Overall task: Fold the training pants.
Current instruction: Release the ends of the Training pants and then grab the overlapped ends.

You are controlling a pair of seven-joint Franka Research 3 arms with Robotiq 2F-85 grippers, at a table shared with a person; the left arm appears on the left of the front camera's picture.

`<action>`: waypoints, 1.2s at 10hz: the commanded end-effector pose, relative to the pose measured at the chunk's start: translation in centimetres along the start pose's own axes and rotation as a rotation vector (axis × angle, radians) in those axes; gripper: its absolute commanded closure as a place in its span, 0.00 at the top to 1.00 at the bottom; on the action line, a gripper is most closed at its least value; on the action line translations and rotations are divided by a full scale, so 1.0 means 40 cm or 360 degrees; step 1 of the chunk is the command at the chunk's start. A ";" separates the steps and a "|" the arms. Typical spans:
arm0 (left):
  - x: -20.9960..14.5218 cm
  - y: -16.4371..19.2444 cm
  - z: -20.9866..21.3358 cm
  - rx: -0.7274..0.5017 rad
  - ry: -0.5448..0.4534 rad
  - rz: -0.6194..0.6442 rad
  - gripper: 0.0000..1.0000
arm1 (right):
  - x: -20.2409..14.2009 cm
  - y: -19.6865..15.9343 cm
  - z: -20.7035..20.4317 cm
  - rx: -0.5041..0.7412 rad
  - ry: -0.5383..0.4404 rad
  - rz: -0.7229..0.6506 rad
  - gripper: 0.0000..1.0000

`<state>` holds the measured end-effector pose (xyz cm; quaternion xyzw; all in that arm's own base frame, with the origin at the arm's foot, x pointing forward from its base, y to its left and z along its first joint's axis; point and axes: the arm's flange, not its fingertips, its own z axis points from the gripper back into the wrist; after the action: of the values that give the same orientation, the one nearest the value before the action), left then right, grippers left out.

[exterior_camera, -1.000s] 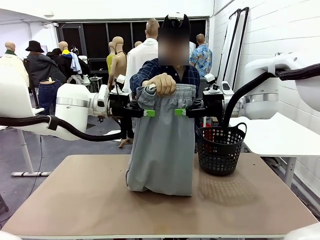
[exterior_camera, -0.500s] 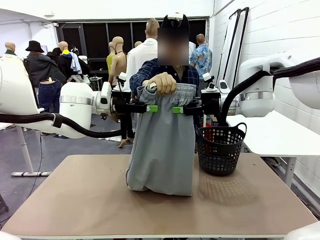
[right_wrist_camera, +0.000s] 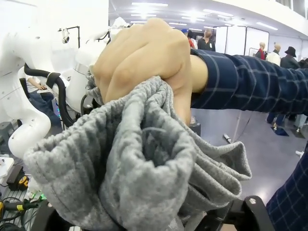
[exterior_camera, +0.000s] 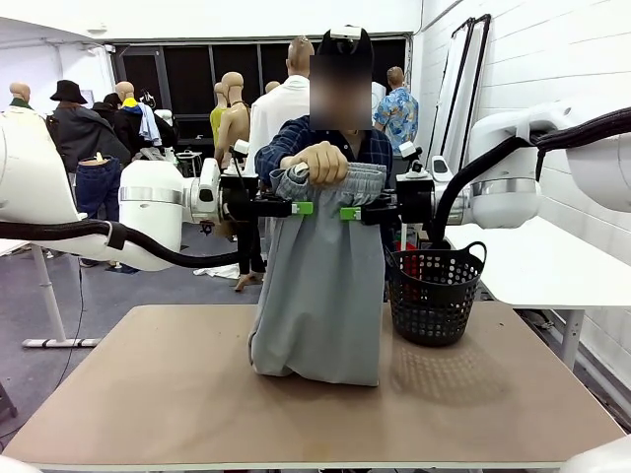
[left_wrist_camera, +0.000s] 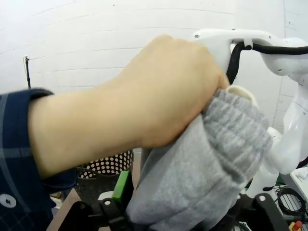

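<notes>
The person's hand dangles the training pants by the waistband so both sides are reachable. Left pincer at 9 o'clock, right pincer at 3. Can't tell if they've clamped.

The training pants hang at mid-desk, hem on the desk, a person's hand at their top. The left gripper and right gripper flank the waistband. A basket stands just right.
</notes>
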<state>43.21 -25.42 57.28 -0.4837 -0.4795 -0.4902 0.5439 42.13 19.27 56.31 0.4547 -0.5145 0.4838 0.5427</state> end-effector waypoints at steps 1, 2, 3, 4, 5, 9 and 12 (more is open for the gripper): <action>-0.004 0.011 -0.012 0.0034 0.0050 0.0023 0.45 | 0.014 -0.008 -0.006 -0.0010 -0.0066 0.0001 0.72; -0.006 0.014 -0.013 0.0054 0.0079 0.0004 0.25 | 0.016 -0.005 -0.005 0.0004 -0.0062 -0.0017 0.53; -0.007 0.020 -0.014 0.0065 0.0085 -0.0008 0.05 | 0.017 -0.008 -0.004 0.0014 -0.0047 -0.0028 0.34; -0.006 0.022 -0.016 0.0059 0.0067 -0.0016 0.00 | 0.017 -0.010 -0.004 0.0020 -0.0037 -0.0045 0.15; -0.003 0.019 -0.020 0.0031 0.0050 -0.0021 0.00 | 0.016 -0.012 -0.002 0.0029 -0.0021 -0.0078 0.00; 0.019 0.014 0.022 0.0036 -0.0049 -0.0027 0.00 | 0.013 -0.027 0.009 0.0062 0.0020 -0.0168 0.00; 0.008 0.023 0.028 -0.0004 -0.0053 0.0016 0.00 | 0.013 -0.028 0.006 0.0091 0.0060 -0.0163 0.00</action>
<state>43.98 -24.65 57.07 -0.4800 -0.4824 -0.4857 0.5487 42.67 19.03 56.54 0.4830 -0.4841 0.4689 0.5591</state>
